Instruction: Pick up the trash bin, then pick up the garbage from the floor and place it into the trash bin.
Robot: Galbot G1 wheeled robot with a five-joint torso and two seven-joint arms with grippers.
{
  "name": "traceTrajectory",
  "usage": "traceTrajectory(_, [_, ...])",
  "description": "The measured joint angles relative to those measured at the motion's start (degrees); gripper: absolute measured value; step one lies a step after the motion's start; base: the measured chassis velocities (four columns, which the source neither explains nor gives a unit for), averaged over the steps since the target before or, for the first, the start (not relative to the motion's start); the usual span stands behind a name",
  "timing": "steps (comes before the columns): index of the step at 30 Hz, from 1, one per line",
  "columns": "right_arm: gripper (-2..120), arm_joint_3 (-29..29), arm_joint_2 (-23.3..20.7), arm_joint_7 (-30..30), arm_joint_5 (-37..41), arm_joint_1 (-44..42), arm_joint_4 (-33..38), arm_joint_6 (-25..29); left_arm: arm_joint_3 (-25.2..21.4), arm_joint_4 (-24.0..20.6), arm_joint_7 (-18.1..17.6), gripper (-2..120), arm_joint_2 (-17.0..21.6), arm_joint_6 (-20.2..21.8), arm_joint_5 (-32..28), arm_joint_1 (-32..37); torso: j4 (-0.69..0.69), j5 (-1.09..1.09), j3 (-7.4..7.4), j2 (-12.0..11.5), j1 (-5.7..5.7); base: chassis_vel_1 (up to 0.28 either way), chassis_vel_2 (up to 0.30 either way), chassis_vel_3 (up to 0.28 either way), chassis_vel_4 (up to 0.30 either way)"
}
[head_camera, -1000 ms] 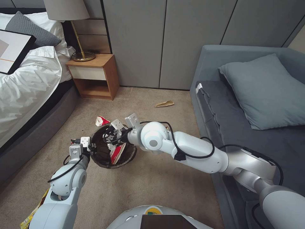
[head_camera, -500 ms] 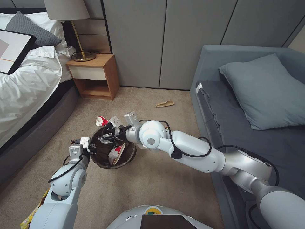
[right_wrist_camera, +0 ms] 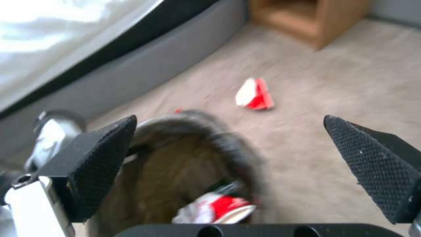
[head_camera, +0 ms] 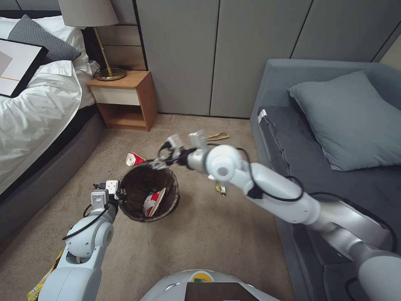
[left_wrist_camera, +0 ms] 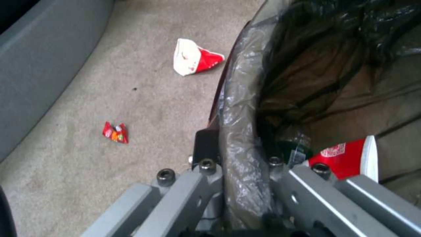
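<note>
The right gripper [right_wrist_camera: 228, 171] hangs with its black pads [right_wrist_camera: 105, 161] spread wide and nothing between them, just above the far rim of the trash bin [head_camera: 149, 192]. Below it, inside the bin, lies a red-and-white crushed cup [head_camera: 153, 202], and another crushed cup [head_camera: 134, 159] lies on the carpet [head_camera: 209, 234] just beyond the bin. On the bin's left side the left gripper [left_wrist_camera: 245, 171] is clamped on the bag-covered rim.

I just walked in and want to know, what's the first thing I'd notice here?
Probably the trash bin in the middle of the carpet, its dark bag rim pinched by the left gripper, with a crushed red-and-white cup inside. Above its far rim the right gripper hangs open and empty. Another red-and-white cup lies on the floor just beyond the bin.
</note>
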Motion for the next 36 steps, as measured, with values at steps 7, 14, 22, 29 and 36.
traceTrajectory(7, [100, 16.4, -9.0, -0.3, -4.6, -13.6, 9.1, 4.2, -0.2, -0.5, 0.1, 3, 0.3, 0.0, -0.1, 0.7, 0.0, 0.01, -0.01, 0.0, 0.0, 0.0, 0.0, 0.0, 0.0])
traceTrajectory(14, [100, 36.1, -10.6, -0.6, -15.7, -34.0, 15.3, 7.8, 0.1, -1.2, 0.2, 3, 0.2, 0.0, 0.0, 0.9, -0.02, 0.0, -0.01, 0.0, 0.0, 0.0, 0.0, 0.0, 0.0])
traceTrajectory(22, [100, 58.0, 1.7, -9.2, -41.9, -55.4, 13.6, 19.0, -0.2, -2.3, 0.2, 3, 0.1, 0.0, 0.0, 1.6, -0.01, -0.01, -0.01, 0.0, 0.0, 0.0, 0.0, 0.0, 0.0])
traceTrajectory(29, [100, 66.6, 16.3, -17.7, -59.1, -65.1, 7.7, 35.4, -0.3, -3.3, 0.2, 3, -0.6, 0.0, -0.1, 2.1, 0.01, -0.01, -0.01, 0.0, 0.0, 0.0, 0.0, 0.0, 0.0])
traceTrajectory(36, [100, 70.7, 23.2, -19.0, -69.3, -67.9, 4.8, 45.5, -0.1, -4.2, 0.3, 3, -1.7, 0.0, -0.1, 2.6, 0.01, -0.03, -0.01, 0.0, -0.01, 0.0, 0.0, 0.0, 0.0])
